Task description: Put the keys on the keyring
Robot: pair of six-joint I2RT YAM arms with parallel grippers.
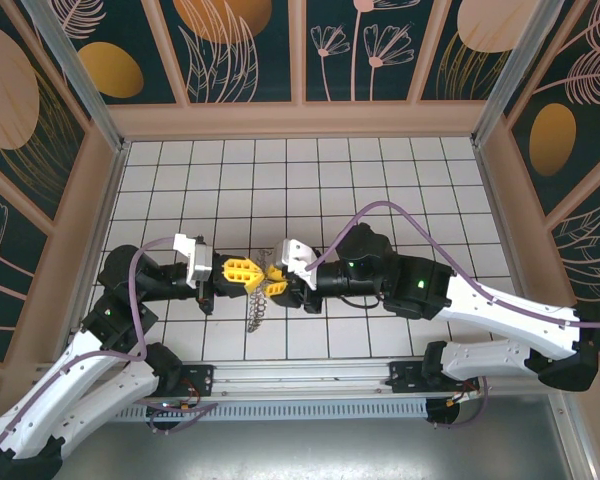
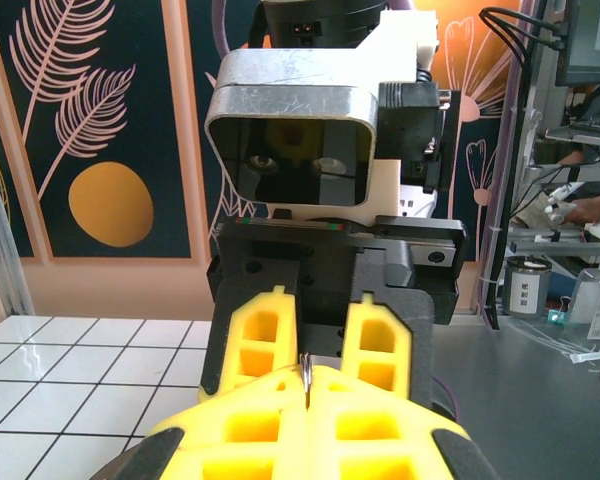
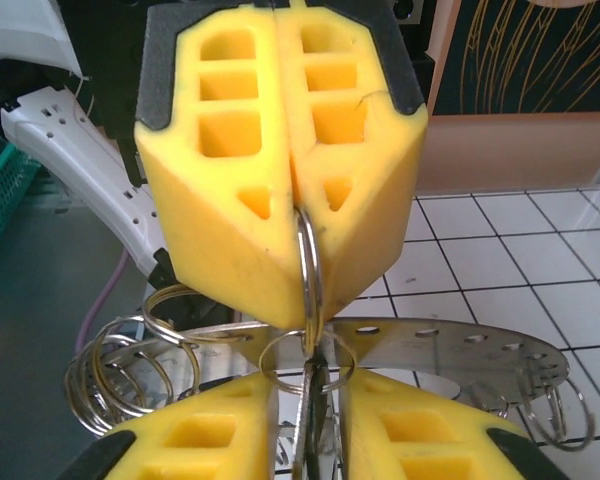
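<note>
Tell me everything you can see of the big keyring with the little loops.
The keyring is a flat, silvery metal plate with small holes punched along its rim, some carrying thin wire loops that bunch at both ends. It lies nearly level, raised between the left gripper and the right gripper. The left gripper's fingers are shut on an upright loop that meets its near edge.

White arm links (image 1: 72, 375), black joints (image 1: 380, 272) with green LEDs (image 1: 352, 265), purple cables (image 1: 392, 205), yellow cut-out jaws

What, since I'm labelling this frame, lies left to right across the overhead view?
In order: left arm → left gripper → right gripper → right arm. The keyring hangs beneath where the grippers meet, so unranked.
</note>
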